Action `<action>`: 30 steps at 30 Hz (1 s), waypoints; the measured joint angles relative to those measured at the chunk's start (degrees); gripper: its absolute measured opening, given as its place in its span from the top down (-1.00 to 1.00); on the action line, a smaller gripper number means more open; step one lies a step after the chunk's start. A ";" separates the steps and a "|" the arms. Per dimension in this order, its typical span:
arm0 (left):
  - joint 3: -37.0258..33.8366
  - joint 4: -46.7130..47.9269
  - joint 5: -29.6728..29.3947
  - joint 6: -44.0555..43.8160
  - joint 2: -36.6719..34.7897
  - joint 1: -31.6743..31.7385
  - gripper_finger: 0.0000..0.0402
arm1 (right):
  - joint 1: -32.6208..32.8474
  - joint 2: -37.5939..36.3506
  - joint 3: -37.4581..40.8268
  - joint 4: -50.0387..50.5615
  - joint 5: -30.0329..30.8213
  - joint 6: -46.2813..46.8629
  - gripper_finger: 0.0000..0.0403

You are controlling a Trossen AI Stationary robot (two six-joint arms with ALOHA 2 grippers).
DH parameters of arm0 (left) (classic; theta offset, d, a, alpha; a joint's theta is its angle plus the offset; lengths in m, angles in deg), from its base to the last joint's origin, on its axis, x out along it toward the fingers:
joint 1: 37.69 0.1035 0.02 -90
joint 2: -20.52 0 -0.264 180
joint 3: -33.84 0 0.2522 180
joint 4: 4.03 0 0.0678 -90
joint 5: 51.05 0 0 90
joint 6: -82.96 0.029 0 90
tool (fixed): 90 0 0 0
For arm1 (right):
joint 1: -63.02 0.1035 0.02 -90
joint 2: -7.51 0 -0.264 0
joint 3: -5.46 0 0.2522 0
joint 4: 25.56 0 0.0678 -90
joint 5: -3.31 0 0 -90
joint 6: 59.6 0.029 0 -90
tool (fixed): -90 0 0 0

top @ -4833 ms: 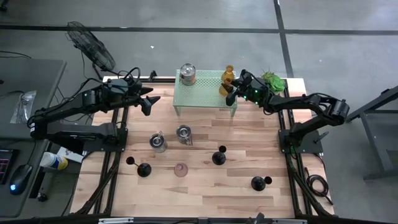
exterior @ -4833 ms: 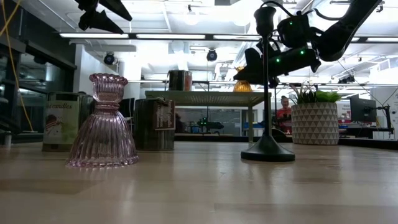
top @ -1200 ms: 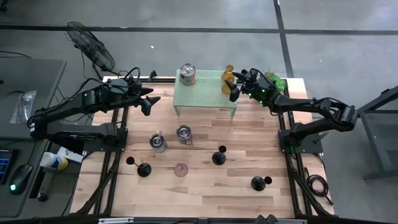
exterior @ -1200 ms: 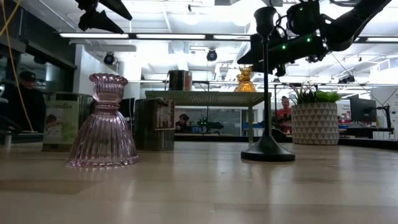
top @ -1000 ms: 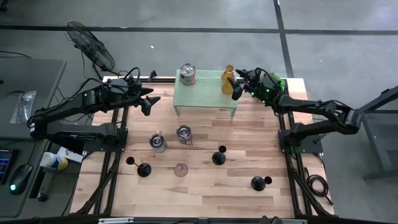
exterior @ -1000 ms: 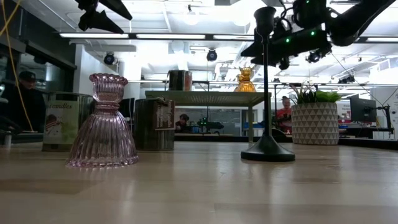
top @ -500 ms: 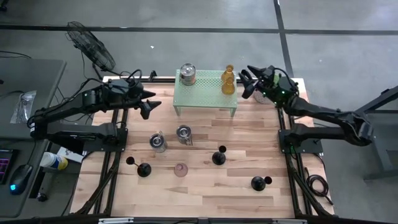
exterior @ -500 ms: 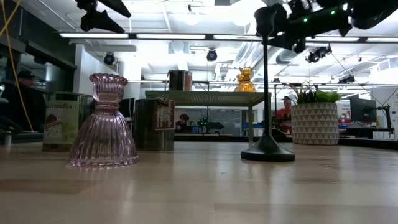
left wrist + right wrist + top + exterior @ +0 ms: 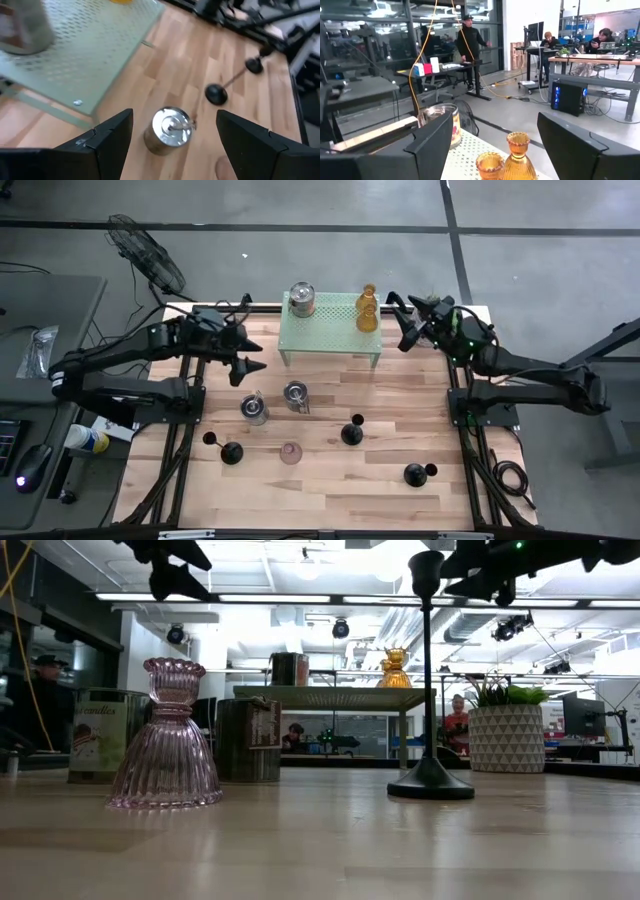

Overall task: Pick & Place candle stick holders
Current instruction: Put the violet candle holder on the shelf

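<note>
Left claw (image 9: 250, 358) was seen over the table's (image 9: 400, 395) left-rear part, just fwd of the pale green rack (image 9: 330, 330), jaws spread wide, nothing held. In the left wrist view a silver holder (image 9: 168, 131) sat between the two fingers and below them, upright, axis vertical, open top facing the cam; which of the two silver holders on the table it was couldn't be confirmed, prob. the one nearer the rack (image 9: 296, 395). The other silver holder (image 9: 254, 409) stood just beside it. So the next pick was judged to be a near-straight descent for the left arm, w/ little lateral correction; left arm was clearly the nearer one. Right claw (image 9: 399, 323) was found raised off the rack's right end, jaws wide open, empty, w/ the amber holder (image 9: 367, 310) standing free on the rack just beside it, upright. A silver holder (image 9: 302, 299) was also noted on the rack's left part. Remaining on the table: pink glass holder (image 9: 291, 452) upright near front-centre, and three black sticks (image 9: 352, 431) (image 9: 230, 451) (image 9: 418, 473); the first looked upright (as in the low view), the other two appeared to be upright too. Green plant (image 9: 447, 311) sat behind the right claw, not a target.
</note>
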 joint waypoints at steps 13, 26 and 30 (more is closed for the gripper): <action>0.00 -0.41 6.14 5.43 4.92 0.00 -0.41 | 12.62 -1.29 0.00 0.73 7.19 0.16 -0.41; 0.00 -1.91 2.12 3.83 7.76 -7.07 -0.41 | 18.09 -1.40 0.00 7.57 8.71 0.19 -0.41; -0.02 -2.00 -1.25 3.44 10.71 -13.17 -0.41 | 18.14 -1.42 0.00 8.92 8.82 0.14 -0.41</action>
